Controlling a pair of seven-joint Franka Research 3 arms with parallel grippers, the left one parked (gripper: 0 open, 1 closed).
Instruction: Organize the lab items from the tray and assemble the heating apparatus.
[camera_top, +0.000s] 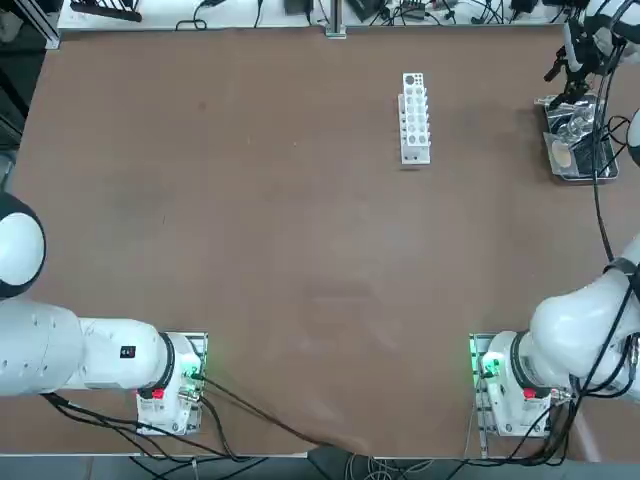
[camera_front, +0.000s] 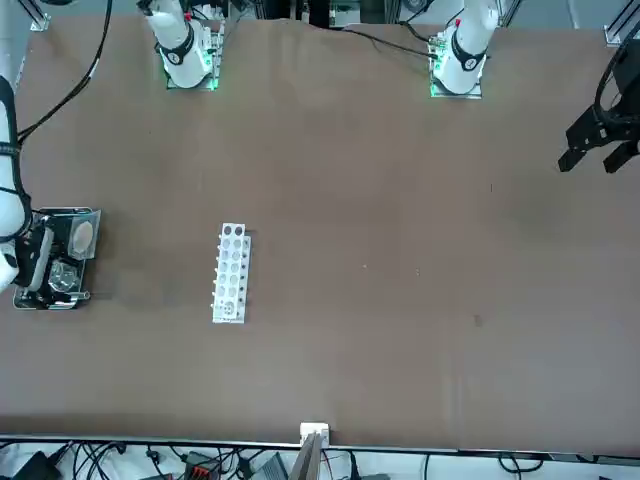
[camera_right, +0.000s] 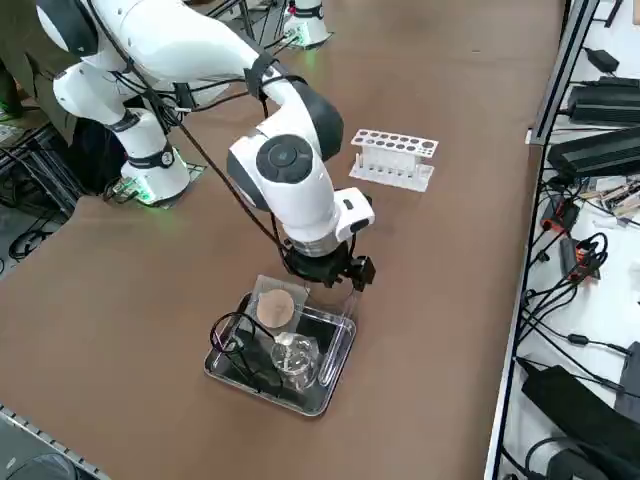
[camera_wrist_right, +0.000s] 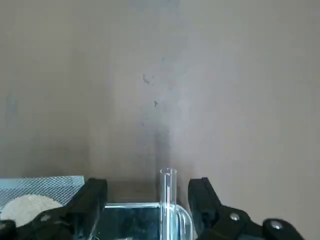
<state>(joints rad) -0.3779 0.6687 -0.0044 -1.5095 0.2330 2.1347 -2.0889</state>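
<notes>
The right gripper (camera_right: 330, 272) hangs over one end of the tray (camera_right: 318, 398), pointing down. Its two black fingers (camera_wrist_right: 95, 192) stand wide apart and hold nothing. In the wrist view, a corner of the shiny tray rim shows between them.

All the lab items are still inside the tray. The grey mesh square (camera_right: 276, 308) with its round tan middle lies just under the gripper, a little toward the arm's own base. The small clear glass burner (camera_right: 296, 358) sits further along the tray, beyond the mesh. The thin black wire tripod (camera_right: 240, 345) lies beside the burner, on the side away from the gripper's open fingers. The exact way the wire sits is hard to make out.

The white test-tube rack (camera_right: 392, 158) stands well away from the gripper on the brown table (camera_right: 150, 260) and is likely for the glass test tube in the tray.

So the job looks like it has only begun. Nothing has been lifted out, and nothing is stacked. Still to do: take out the burner, the tripod and the mesh, then put the tripod over the burner and the mesh on top, and likely set the test tube in the rack.
</notes>
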